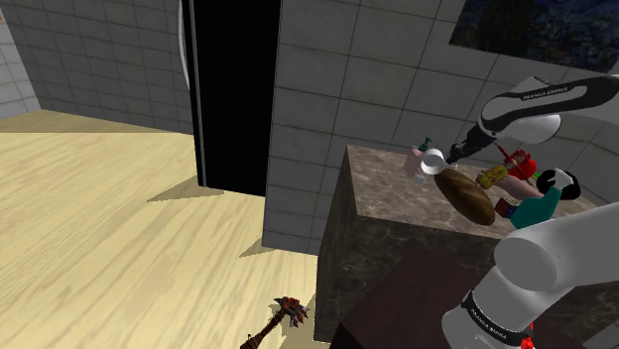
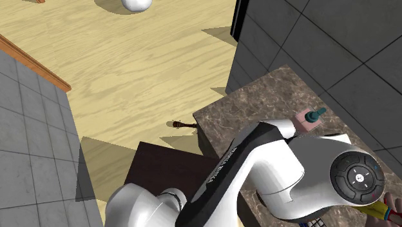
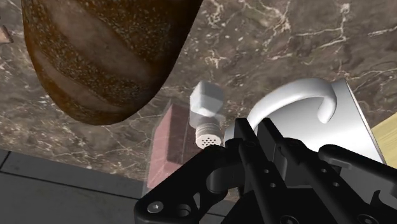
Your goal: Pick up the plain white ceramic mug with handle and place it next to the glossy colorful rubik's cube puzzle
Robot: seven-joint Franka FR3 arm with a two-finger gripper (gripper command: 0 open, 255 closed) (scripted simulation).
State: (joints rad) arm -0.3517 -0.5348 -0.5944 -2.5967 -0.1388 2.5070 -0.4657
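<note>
claw (image 3: pixel 257 137) nearly closed, pinching rim of white mug (image 3: pixel 318 111) — above dark veined counter (image 1: pixel 382 174); grey tiled walls (image 1: pixel 327 89), wood floor (image 1: pixel 99 228).

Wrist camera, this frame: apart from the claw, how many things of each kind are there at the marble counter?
white mug: 1
brown bread loaf: 1
pink box: 1
white-capped shaker: 1
Total: at least 4

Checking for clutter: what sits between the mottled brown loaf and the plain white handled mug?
In the wrist view, a pinkish-red block and a small shaker with a white perforated cap.
</note>
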